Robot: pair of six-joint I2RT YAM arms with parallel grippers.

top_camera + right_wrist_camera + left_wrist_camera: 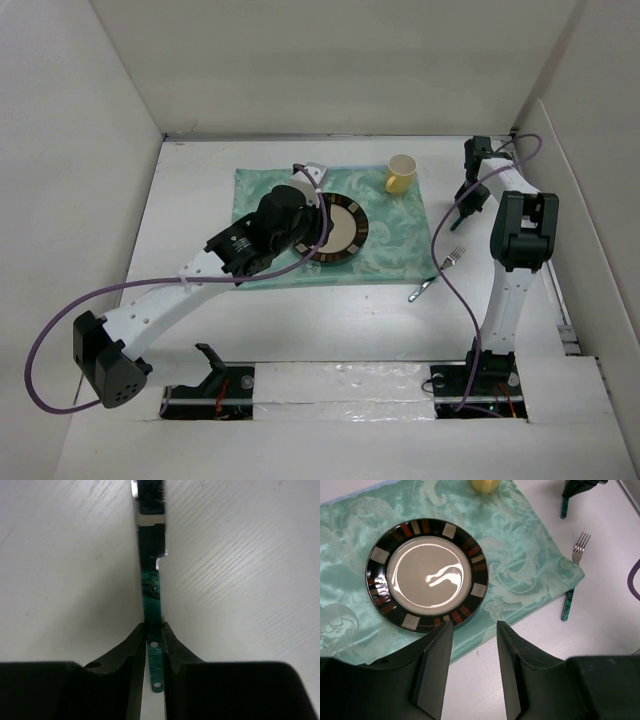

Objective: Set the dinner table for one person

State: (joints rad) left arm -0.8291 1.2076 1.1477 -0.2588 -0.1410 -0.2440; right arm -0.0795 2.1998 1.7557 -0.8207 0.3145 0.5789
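Top view: white matte counter (330,320) fills the floor of the cell, with plain white wall panels (330,60) on three sides. Both arm bases sit at its 6 o'clock edge.

Green patterned placemat (390,250) lies on the counter's far-middle part. A dark-rimmed plate (345,232) sits on it, partly hidden by the left arm's wrist. Yellow mug (401,174) is upright on the placemat at 1 o'clock from the plate, not touching it. Fork (437,273) with a green handle lies partly under the placemat's corner, at 4 o'clock from the plate. The right arm's purple cable (433,240) loops right by the fork.

Left pincer (475,627): fingers spread with nothing between them, high above the plate.

Right pincer (154,630): pressed onto the green handle of a knife (151,595), pinching it from both sides at 12 o'clock from the fork, over bare counter. Can't tell if the knife touches the surface.
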